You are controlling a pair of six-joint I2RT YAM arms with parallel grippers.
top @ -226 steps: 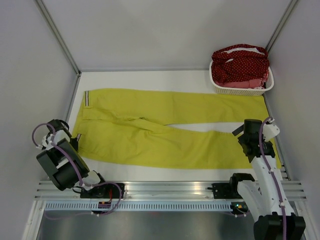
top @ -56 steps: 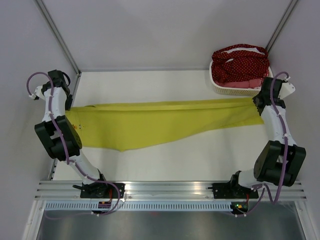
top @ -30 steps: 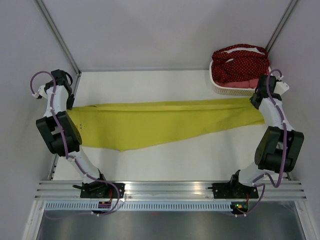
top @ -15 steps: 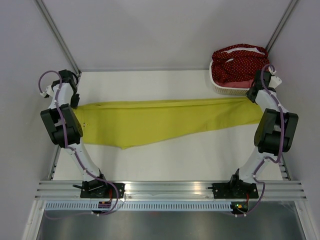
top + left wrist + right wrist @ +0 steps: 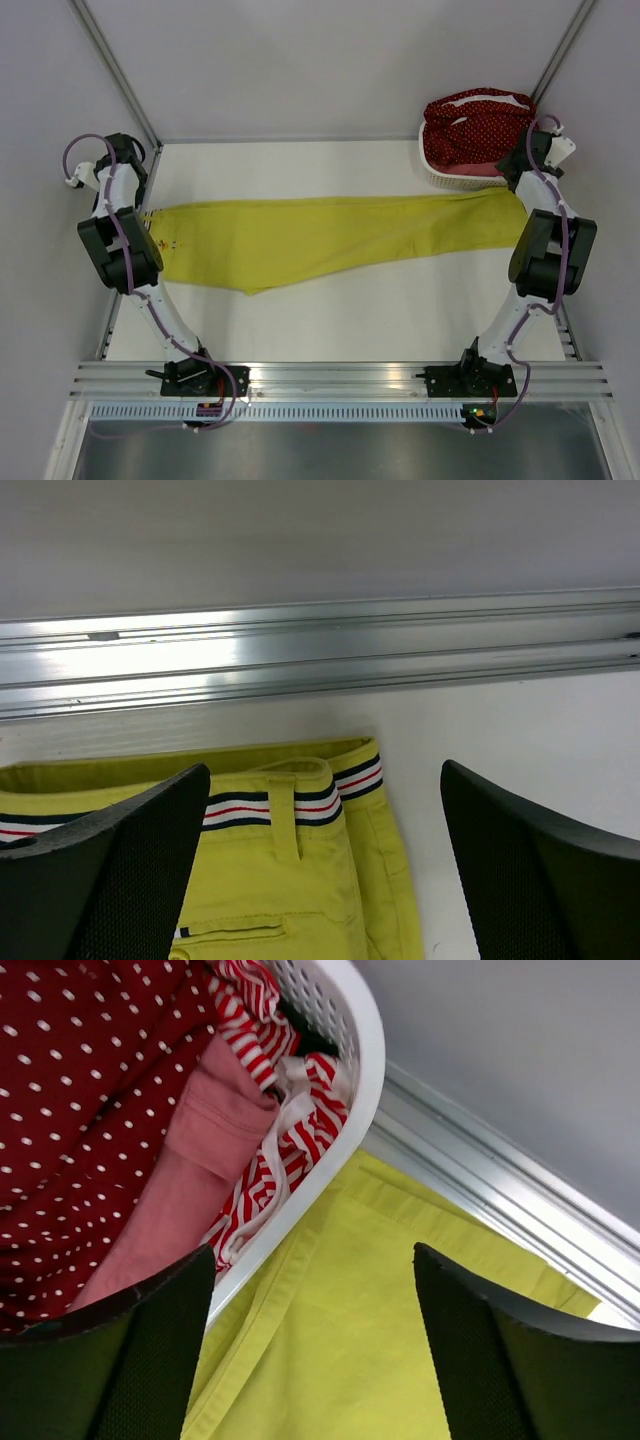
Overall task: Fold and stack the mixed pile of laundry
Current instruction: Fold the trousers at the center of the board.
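Note:
The yellow-green trousers (image 5: 320, 235) lie flat across the table, folded lengthwise. Their striped waistband (image 5: 240, 810) is at the left and the leg hems (image 5: 380, 1340) at the right. My left gripper (image 5: 138, 192) hangs open just above the waistband corner, nothing between its fingers (image 5: 130, 870). My right gripper (image 5: 520, 172) is open over the hem beside the white basket (image 5: 482, 182). The rest of the mixed laundry pile is in the basket: dark red dotted cloth (image 5: 80, 1080), salmon-pink shirt (image 5: 170, 1190), red-white striped piece (image 5: 290, 1130).
The basket rim (image 5: 350, 1090) overlaps the trousers' far right corner. An aluminium rail (image 5: 320, 650) runs along the table's left edge next to the waistband, and another rail (image 5: 500, 1190) runs just behind the hem. Grey walls close in three sides.
Both grippers have opened and let go of the trousers, then drawn slightly back. The folded trousers have settled flat on the table.

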